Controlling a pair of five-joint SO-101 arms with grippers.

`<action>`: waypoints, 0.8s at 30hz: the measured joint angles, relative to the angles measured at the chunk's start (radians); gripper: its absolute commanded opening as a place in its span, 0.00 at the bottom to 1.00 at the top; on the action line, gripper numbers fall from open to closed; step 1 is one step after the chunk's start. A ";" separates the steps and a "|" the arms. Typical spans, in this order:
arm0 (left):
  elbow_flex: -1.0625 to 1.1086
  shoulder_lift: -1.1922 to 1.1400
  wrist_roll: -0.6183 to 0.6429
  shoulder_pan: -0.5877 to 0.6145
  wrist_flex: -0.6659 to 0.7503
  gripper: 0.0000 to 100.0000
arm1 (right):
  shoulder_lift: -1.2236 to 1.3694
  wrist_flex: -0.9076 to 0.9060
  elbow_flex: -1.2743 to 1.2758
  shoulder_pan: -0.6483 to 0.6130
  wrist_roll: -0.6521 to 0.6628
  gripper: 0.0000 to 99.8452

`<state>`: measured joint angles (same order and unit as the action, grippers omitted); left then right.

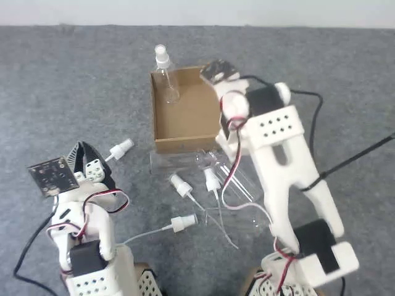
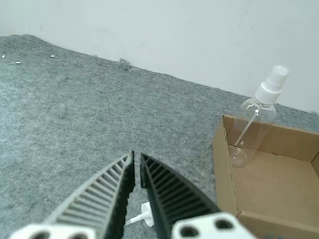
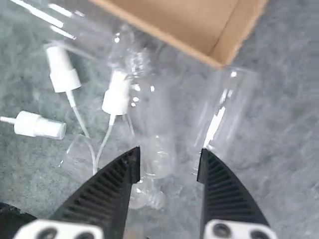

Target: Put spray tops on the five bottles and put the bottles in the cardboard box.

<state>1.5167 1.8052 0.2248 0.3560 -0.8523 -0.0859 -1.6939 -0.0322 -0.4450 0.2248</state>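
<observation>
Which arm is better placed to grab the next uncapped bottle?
Probably right. The right pincer, open, hangs directly over the clear bottles lying beside the cardboard box. The left pincer is shut, off to the side above a loose spray top.

The open cardboard box point(image 1: 185, 143) held one clear capped bottle point(image 1: 168, 80), standing in a far corner. Uncapped bottles point(image 1: 241, 182) lay on their sides just in front of the box, with four white tops point(image 1: 181, 184) scattered loose nearby.

Brown cardboard box point(image 1: 188, 120), clear bottles point(image 1: 169, 85), white spray tops point(image 1: 183, 222).
</observation>
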 measured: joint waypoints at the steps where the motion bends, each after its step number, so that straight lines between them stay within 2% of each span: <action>1: 0.000 0.000 0.000 0.000 0.000 0.01 | -0.014 0.018 0.037 -0.012 0.000 0.16; 10: 0.000 0.000 0.000 0.000 0.000 0.01 | -0.094 0.244 0.304 -0.052 0.000 0.16; 15: 0.000 0.000 0.000 0.000 0.000 0.01 | -0.107 0.319 0.373 -0.058 0.000 0.16; 24: 0.000 0.000 -0.044 0.000 0.000 0.01 | -0.109 0.465 0.497 -0.141 0.000 0.16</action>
<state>1.5167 1.8052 0.1803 0.3560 -0.8523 -0.1949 -1.2290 0.4649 -0.5861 0.2248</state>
